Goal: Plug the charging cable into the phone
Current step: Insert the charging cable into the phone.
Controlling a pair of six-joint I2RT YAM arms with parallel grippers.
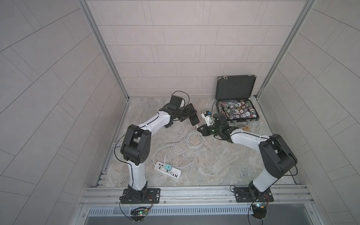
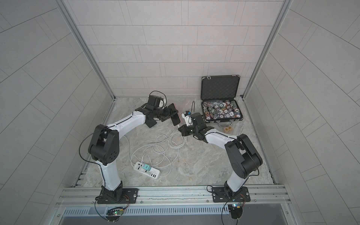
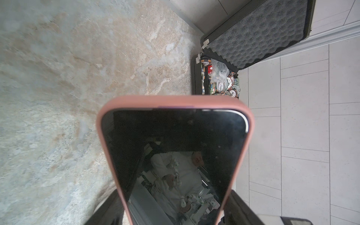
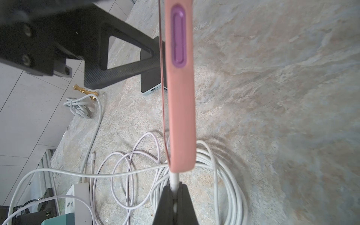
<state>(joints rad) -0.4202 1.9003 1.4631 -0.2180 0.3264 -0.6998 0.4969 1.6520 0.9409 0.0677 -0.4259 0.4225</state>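
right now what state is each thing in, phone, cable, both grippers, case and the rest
phone: lifted, clamped in left gripper, screen dark
cable plug: pinched in right gripper, tip at the phone's end edge, seating unclear
cable: loosely coiled on table
chip case: open, lid up
power strip: teal charger plugged in
second phone: flat on table, port empty
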